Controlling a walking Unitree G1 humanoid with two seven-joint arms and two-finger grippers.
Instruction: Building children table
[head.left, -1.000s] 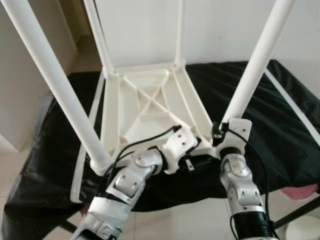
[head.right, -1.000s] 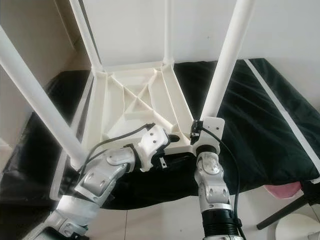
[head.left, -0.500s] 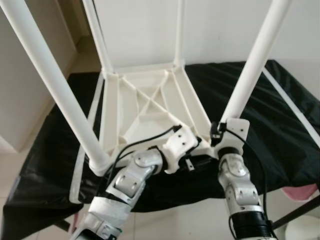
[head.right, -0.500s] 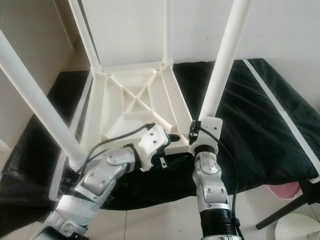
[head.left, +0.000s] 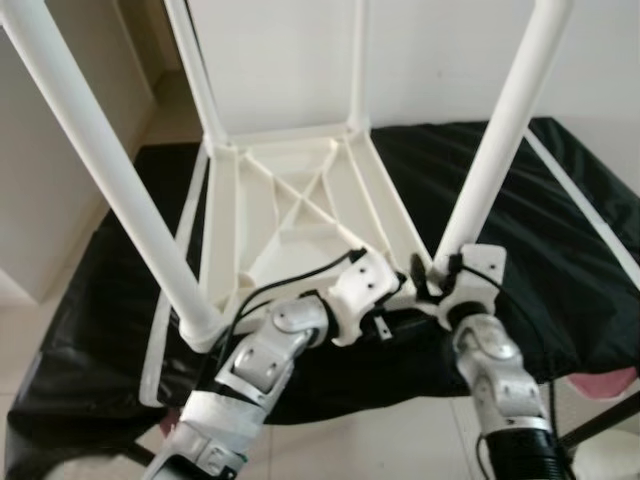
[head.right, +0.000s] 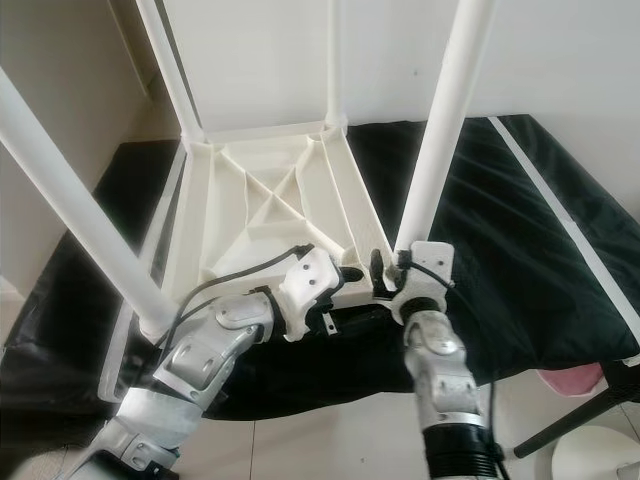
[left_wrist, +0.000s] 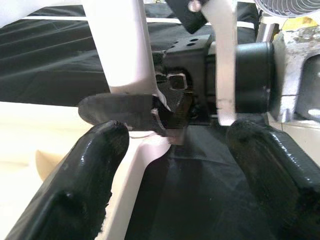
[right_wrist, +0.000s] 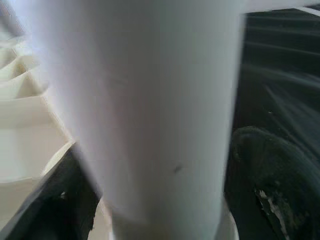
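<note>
Right claw (head.right: 392, 268) open around table leg (head.right: 440, 130), black cloth (head.right: 520, 230)

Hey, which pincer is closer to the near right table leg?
The right pincer: its fingers straddle the near right table leg at its base. The left pincer sits open just beside that base.

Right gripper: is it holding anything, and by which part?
The right gripper is holding nothing: it is open around the near right table leg at its base, just above the upturned tabletop. The left gripper is open beside it, holding nothing.
</note>
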